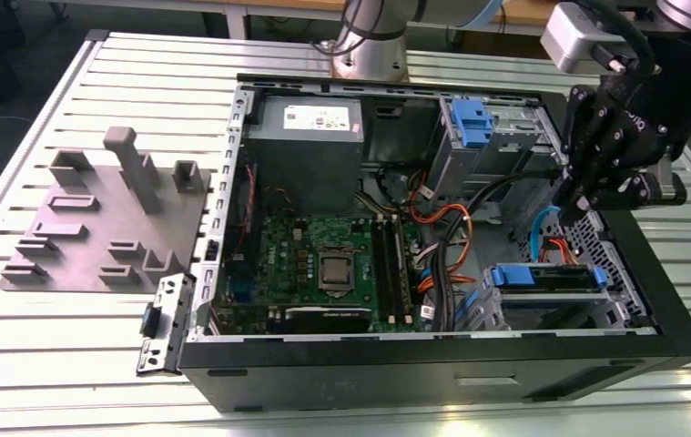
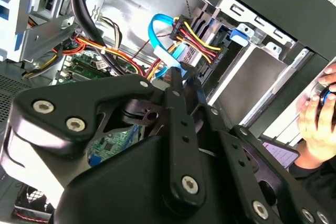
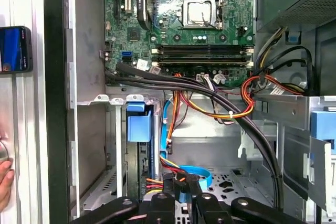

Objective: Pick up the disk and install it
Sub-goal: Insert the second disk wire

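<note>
**Gripper low over the cable tangle beside the drive bay**

The gripper [image 1: 578, 205] hangs inside the open computer case [image 1: 442, 364], on the exterior view's right. In the first wrist view its tip [image 3: 180, 184] sits just over a looped blue data cable [image 3: 197, 174] and a bundle of red, yellow and black power wires [image 3: 157, 179]. It is slightly open; it does not appear to be carrying anything.

Just beyond it, the disk [image 1: 548, 277] seems to lie in the lower bay by the case's side wall. Its blue carrier [image 3: 137, 125] faces the interior, and cables run to its end.

Farther in lie the motherboard [image 3: 199, 30], then the upper drive cage with its blue tab [image 1: 472, 123] and the grey power supply [image 1: 309, 137]. Outside the case, a grey fixture block [image 1: 102, 228] rests on the slatted table [image 1: 29, 346].

The main risk, as I judge it, is snagging. The wires lie so close under the tool that a sideways or lifting move could hook one, pull a connector loose or drag the disk askew in its rails. A person's hand [image 2: 317, 114] rests near the case edge, beside a phone [image 3: 14, 49], and a wide swing could reach it.
</note>
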`<action>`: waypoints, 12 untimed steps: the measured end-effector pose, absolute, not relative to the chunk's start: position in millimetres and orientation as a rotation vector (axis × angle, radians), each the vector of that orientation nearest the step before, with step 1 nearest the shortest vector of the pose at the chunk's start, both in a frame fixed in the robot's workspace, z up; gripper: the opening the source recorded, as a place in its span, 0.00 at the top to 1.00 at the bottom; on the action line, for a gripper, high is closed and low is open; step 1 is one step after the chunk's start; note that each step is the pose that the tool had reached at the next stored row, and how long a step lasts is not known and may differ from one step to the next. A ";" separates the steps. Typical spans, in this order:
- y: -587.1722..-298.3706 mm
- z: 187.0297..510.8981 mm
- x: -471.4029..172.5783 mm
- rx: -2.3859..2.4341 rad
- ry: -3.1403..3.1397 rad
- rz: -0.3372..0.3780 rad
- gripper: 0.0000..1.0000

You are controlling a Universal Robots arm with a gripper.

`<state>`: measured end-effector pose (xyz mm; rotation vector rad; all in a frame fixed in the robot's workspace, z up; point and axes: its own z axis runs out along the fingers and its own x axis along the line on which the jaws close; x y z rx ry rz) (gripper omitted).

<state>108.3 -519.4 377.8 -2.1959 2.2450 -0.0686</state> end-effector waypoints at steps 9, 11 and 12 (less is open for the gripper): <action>-518.9 370.3 110.3 -2.206 2.255 -0.079 0.76; -518.8 367.8 110.3 -2.208 2.257 -0.083 0.76; -518.8 366.7 110.3 -2.209 2.258 -0.085 0.76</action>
